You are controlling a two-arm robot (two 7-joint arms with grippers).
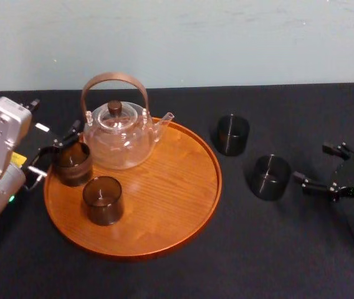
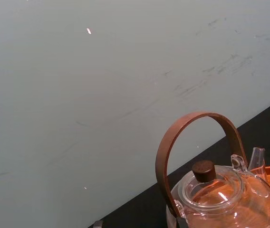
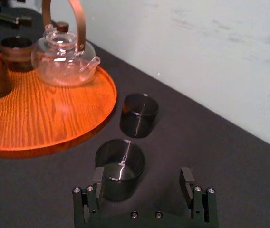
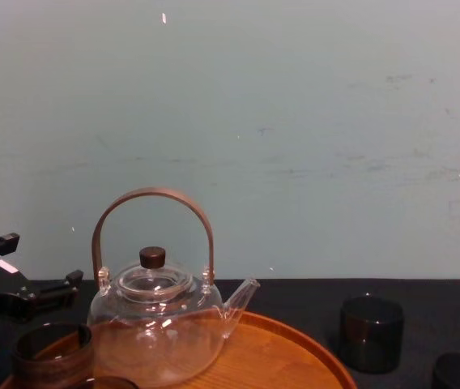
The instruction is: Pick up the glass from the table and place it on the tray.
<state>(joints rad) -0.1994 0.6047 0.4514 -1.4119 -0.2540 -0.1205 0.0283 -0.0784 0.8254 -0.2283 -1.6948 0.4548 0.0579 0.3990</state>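
Two dark glasses stand on the black table to the right of the tray [image 1: 164, 187]: a near glass [image 1: 269, 177] [image 3: 120, 168] and a far glass [image 1: 233, 134] [image 3: 139, 115]. My right gripper [image 1: 311, 163] [image 3: 142, 175] is open just right of the near glass. One of its fingers [image 3: 98, 178] is at the glass's side, and nothing is gripped. The round wooden tray carries a glass teapot [image 1: 118, 140] and two more dark glasses [image 1: 71, 163] [image 1: 102, 199]. My left gripper [image 1: 57, 149] [image 4: 36, 263] is open at the tray's left rim, beside the rear of those two glasses.
The teapot's brown arched handle [image 4: 153, 194] rises high above the tray. A pale wall stands behind the table's far edge. Bare black tabletop lies in front of the tray and around the two loose glasses.
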